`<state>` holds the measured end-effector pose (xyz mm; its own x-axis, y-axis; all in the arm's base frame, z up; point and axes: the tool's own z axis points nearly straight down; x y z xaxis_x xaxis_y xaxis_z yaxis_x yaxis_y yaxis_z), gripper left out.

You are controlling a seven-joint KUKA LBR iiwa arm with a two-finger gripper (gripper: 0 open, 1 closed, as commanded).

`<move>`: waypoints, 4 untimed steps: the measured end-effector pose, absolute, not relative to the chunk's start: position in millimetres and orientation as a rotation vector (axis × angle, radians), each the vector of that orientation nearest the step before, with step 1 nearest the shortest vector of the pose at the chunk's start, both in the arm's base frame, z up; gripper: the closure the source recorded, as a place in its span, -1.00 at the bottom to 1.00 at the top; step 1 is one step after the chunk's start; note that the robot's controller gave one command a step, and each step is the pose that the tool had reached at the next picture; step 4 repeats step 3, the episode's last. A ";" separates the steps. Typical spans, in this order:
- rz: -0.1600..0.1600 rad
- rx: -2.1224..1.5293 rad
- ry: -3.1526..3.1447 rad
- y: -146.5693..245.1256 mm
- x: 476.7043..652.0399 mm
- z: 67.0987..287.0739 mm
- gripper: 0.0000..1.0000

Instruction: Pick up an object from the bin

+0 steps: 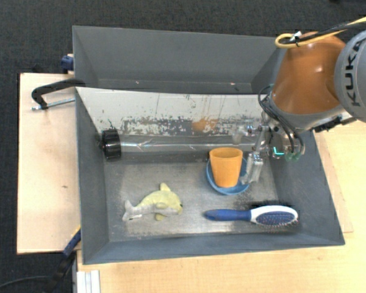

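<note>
My gripper [255, 167] hangs low at the right of the bin, just to the right of an orange cup [226, 166] and close against its side. The cup stands upright on a blue round dish [227, 190]. Nothing shows in the gripper's grasp. In front of the cup, near the bin's front wall, a blue hairbrush [256, 215] lies flat with its white bristle head to the right.
A long clear tube [171, 145] with a black cap lies along the back wall, its right end near the gripper. A yellow toy dolphin [154, 204] rests at the front left. The arm's orange cover hangs over the bin's back right corner.
</note>
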<state>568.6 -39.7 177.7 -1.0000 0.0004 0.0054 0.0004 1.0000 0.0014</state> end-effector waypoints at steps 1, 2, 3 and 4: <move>-0.003 0.469 -3.103 -21.5 565.0 99.5 -1.00; -0.002 0.469 -3.108 -21.7 566.2 101.1 1.00; 0.005 0.425 -3.129 -39.9 555.5 387.2 1.00; 0.005 0.425 -3.129 -39.9 555.5 387.2 1.00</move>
